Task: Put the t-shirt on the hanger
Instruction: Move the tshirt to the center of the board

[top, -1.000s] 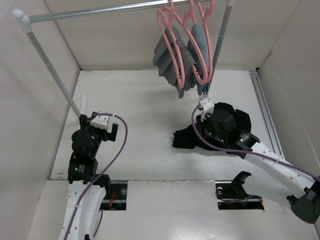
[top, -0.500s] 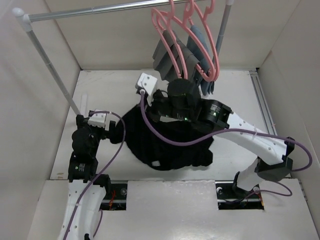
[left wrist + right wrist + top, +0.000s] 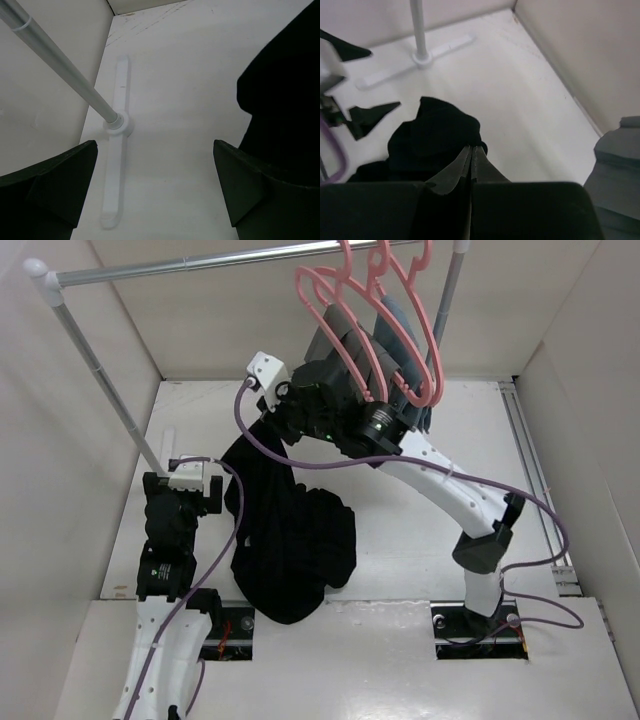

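At upper centre of the overhead view, the right gripper (image 3: 471,150) sits just below the garment rail (image 3: 200,260). Its fingers are pressed together on a fold of the black t-shirt (image 3: 290,540), which hangs from the pinch in a bunched column reaching the near edge of the table (image 3: 480,420). Judged step: lift and presentation, with threading not yet begun. The left gripper (image 3: 155,146) is spread wide and holds nothing, just beside the cloth at frame left. The next move calls for letting the shirt drop onto the table, not yet bringing it to the pink hanger (image 3: 300,282) on the rail. Room is tight: grey garments (image 3: 325,345) crowd the hanger, the rack upright (image 3: 65,70) stands close to the left arm, and walls enclose the table. Open surface lies at frame right.
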You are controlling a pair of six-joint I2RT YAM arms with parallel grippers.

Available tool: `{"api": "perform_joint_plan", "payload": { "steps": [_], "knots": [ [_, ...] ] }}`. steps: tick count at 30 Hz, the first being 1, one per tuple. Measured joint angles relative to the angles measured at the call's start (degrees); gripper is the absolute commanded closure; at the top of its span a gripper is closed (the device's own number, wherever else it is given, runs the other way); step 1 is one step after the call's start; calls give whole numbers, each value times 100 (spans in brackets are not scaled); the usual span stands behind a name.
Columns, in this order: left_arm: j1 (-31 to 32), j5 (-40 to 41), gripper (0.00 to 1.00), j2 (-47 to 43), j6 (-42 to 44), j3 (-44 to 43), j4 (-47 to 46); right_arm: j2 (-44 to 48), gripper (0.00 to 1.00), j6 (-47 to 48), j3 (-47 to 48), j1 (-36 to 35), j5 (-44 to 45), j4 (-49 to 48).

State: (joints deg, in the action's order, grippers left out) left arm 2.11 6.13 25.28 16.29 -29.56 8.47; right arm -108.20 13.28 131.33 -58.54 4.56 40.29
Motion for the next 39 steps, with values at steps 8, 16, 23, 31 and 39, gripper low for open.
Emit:
{"api": "perform_joint_plan", "payload": {
  "steps": [8, 16, 23, 31, 39],
  "knots": [
    [0, -129, 0, -11, 24, 0, -7, -1198, 0, -35, 190, 306, -841, 437],
    [0, -1880, 0, 944, 944, -380, 280, 271, 0, -238, -2953, 264, -1250, 197],
    [330, -2745, 0, 3239, 1659, -1062, 179, 1967, 3, -758, -6046, 101, -1325, -404],
    [925, -3058, 0, 4728, 2245, -1134, -74, 1602, 24, -1427, -7720, -343, -1532, -1340],
    [1156, -3152, 100, 5263, 2280, -1303, -245, 1478, 100, -1718, -7707, -428, -1224, -2079]
  ]
}}
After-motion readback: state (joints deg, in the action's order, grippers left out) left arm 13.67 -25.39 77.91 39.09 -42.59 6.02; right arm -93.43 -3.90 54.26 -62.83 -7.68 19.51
